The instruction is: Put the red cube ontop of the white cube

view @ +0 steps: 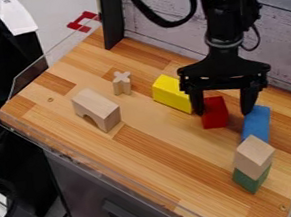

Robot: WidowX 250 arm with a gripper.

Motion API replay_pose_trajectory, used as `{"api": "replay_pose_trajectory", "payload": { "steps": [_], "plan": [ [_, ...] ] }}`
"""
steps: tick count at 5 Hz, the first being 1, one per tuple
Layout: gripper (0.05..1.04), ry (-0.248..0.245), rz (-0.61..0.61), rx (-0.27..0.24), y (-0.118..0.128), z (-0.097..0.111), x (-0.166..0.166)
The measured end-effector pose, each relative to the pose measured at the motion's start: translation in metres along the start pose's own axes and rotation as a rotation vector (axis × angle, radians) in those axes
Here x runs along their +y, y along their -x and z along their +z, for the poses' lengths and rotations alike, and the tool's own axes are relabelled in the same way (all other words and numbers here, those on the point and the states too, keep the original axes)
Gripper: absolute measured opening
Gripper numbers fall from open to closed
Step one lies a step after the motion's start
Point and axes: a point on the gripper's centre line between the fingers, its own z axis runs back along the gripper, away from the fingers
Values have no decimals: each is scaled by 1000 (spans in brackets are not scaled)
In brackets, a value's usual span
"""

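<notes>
"Seeing the tool (223,111) over the surface (160,146), would you call it closed?"
"No, open: its fingers stand wide apart, and the red block (214,113) sits between them, nearer one finger."
"And the pale cube (254,156)?"
"Stacked on the green block (252,179), near the blue block (257,123). The yellow block (170,93) lies on the red one's other side."
</notes>
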Motion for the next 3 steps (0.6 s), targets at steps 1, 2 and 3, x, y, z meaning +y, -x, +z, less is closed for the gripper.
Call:
{"api": "replay_pose_trajectory", "payload": {
  "steps": [1, 2, 3],
  "plan": [
    [999, -17, 6, 25, -1, -12, 5],
    [999, -14, 10, 24, -2, -13, 6],
    [967, -14, 20, 30, -4, -15, 10]
  ]
}}
